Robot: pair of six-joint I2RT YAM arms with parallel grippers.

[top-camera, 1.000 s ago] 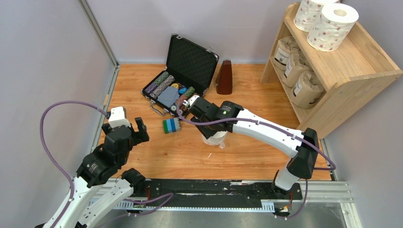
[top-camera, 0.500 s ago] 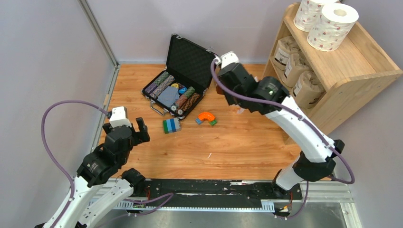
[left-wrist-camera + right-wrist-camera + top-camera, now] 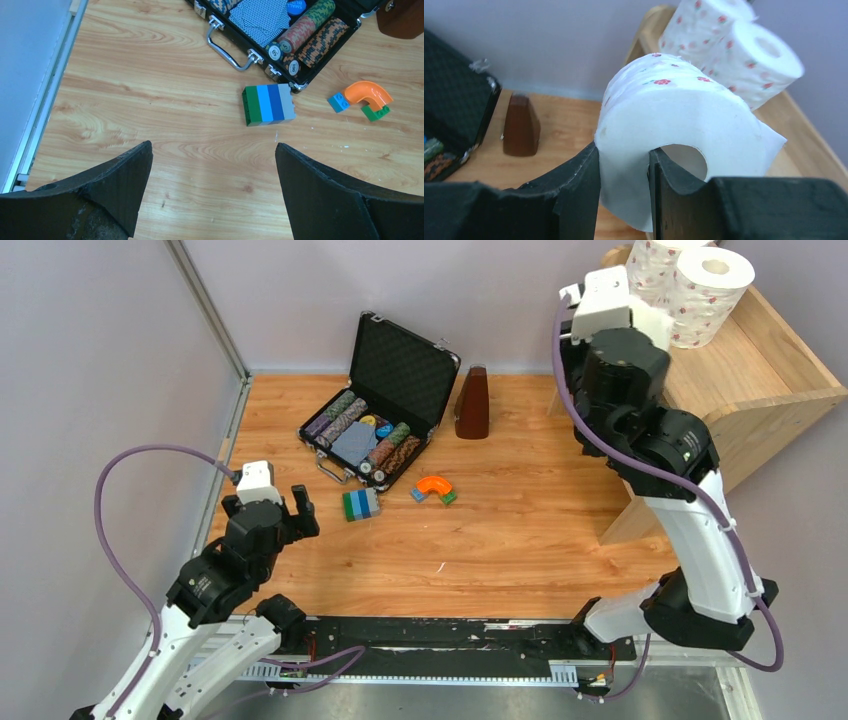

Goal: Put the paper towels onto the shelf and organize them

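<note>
My right gripper (image 3: 624, 175) is shut on a white paper towel roll with red dots (image 3: 674, 105), one finger inside its hollow core and one outside. It holds the roll in the air by the near left corner of the light wooden shelf's top (image 3: 794, 130). Two more white dotted rolls (image 3: 704, 20) (image 3: 759, 65) stand on that top, also seen in the top view (image 3: 655, 265) (image 3: 708, 285). In the top view the right arm hides the held roll, the inner shelf and the tan rolls; the shelf top (image 3: 760, 370) shows. My left gripper (image 3: 280, 502) (image 3: 212, 150) is open and empty, well above the table's left.
An open black case of poker chips (image 3: 375, 420) lies at the back centre, with a dark brown metronome (image 3: 472, 405) beside it. A stack of green, blue and grey bricks (image 3: 268, 104) and an orange curved piece with small bricks (image 3: 367, 97) lie mid-table.
My right arm lifted the white roll from the middle of the table and swung it up and right to the shelf top's corner. The left arm barely moved.
</note>
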